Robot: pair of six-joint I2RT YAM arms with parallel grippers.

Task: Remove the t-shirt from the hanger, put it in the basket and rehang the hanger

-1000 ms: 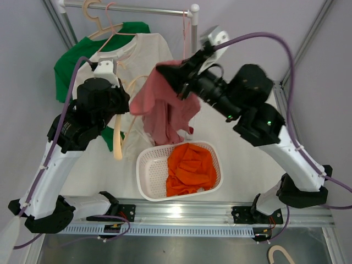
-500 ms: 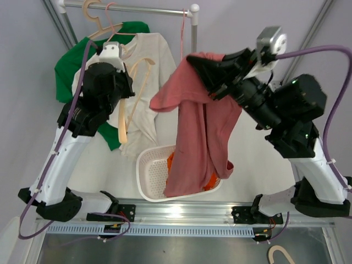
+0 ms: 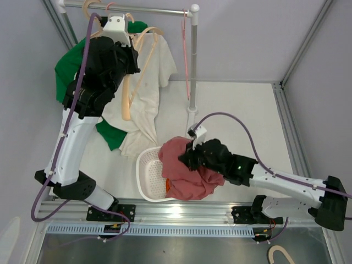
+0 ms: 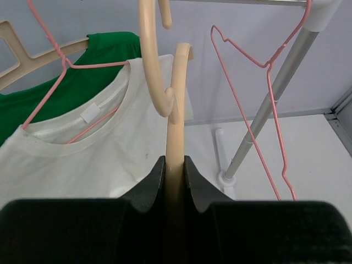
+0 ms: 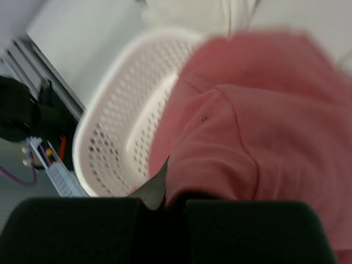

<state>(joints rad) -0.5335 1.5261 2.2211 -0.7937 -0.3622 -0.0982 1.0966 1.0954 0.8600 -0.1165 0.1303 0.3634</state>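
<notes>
My left gripper (image 3: 127, 60) is shut on a cream plastic hanger (image 3: 127, 93), bare of any shirt, and holds it up near the rail (image 3: 148, 9). In the left wrist view the hanger (image 4: 175, 110) stands pinched between the jaws, its hook close under the rail. My right gripper (image 3: 187, 157) is shut on the pink t-shirt (image 3: 184, 176) and holds it low over the white basket (image 3: 144, 170). In the right wrist view the pink t-shirt (image 5: 258, 137) bunches over the jaws and hides the right finger; the basket (image 5: 110, 137) lies below.
A white t-shirt (image 3: 146, 82) and a green t-shirt (image 3: 69, 66) hang on hangers at the left of the rail. An empty pink wire hanger (image 3: 186, 49) hangs by the rail's upright post (image 3: 192, 66). Orange cloth (image 3: 166, 186) lies in the basket.
My right arm has swung down from high at the right and lowered the pink t-shirt onto the basket. My left arm has lifted the bare cream hanger up toward the rail.
</notes>
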